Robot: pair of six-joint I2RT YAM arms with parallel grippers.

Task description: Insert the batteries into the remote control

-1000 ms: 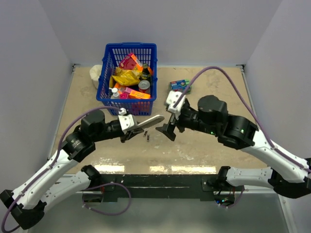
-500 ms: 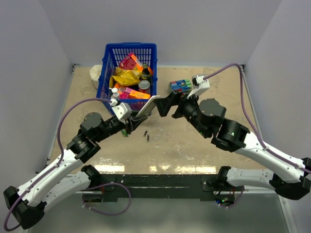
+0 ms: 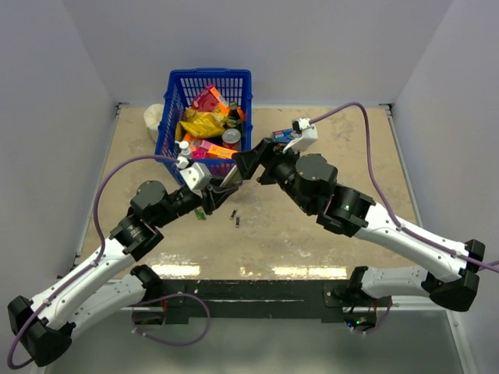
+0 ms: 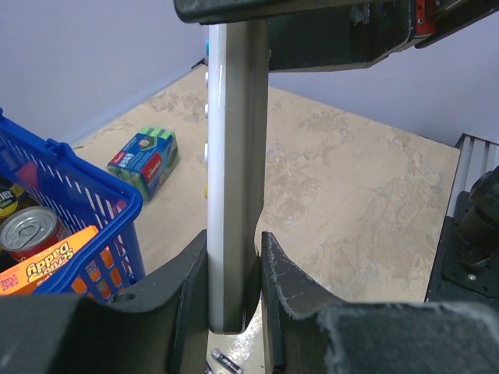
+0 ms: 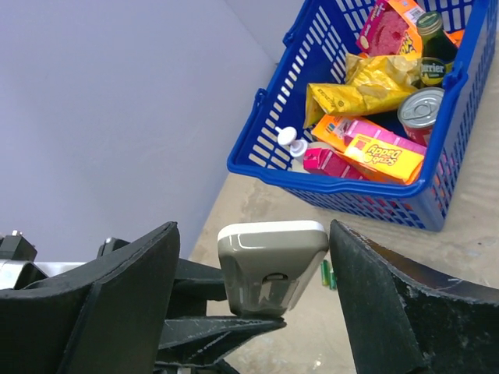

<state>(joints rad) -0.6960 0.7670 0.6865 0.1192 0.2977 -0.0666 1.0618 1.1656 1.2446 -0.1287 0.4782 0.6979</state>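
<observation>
Our left gripper (image 4: 234, 269) has its jaws clamped tight on the near end of the remote control (image 4: 238, 140), which is lifted off the table (image 3: 281, 234) and slants toward 1 o'clock in the top view. Our right gripper (image 5: 265, 269) straddles its far end, jaws spread wide with a gap on one side only. The batteries (image 3: 235, 216) lie on the table at 5 o'clock from the left gripper, and the blue basket (image 3: 209, 72) sits at 12 o'clock.

light: even, bright | shadows: soft | focus: near fingers (image 4: 195, 296) blurred
</observation>
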